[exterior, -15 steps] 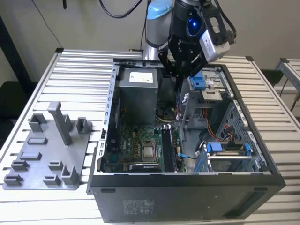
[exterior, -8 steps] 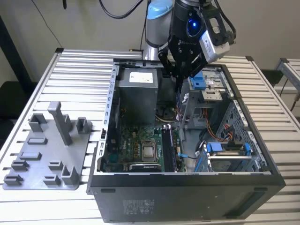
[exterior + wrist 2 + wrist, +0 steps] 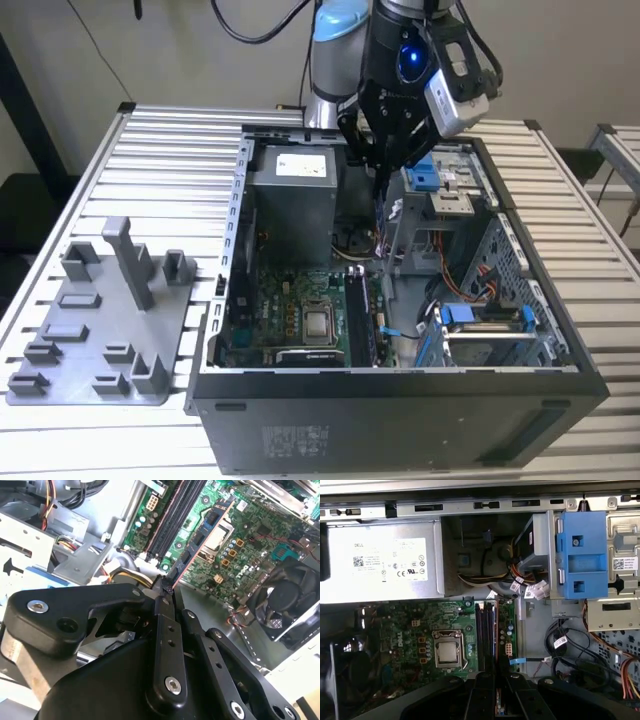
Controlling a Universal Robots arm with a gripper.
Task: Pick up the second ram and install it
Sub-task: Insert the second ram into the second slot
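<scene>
Second wrist view — one gripper (image 3: 165,588) clamps the second ram (image 3: 199,539), one motherboard (image 3: 252,532) beyond.

Saw a tray (image 3: 100,325) on the table (image 3: 170,150), at the exterior view's left of a computer case (image 3: 400,410); hand (image 3: 166,591) and stick (image 3: 199,540) above its board (image 3: 290,300).

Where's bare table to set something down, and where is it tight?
Bare table slats lie beyond the grey fixture tray on the exterior view's left, and beside the computer case on that view's right. Inside the case is crowded: cables, motherboard, and the gripper shut on the second ram.
</scene>
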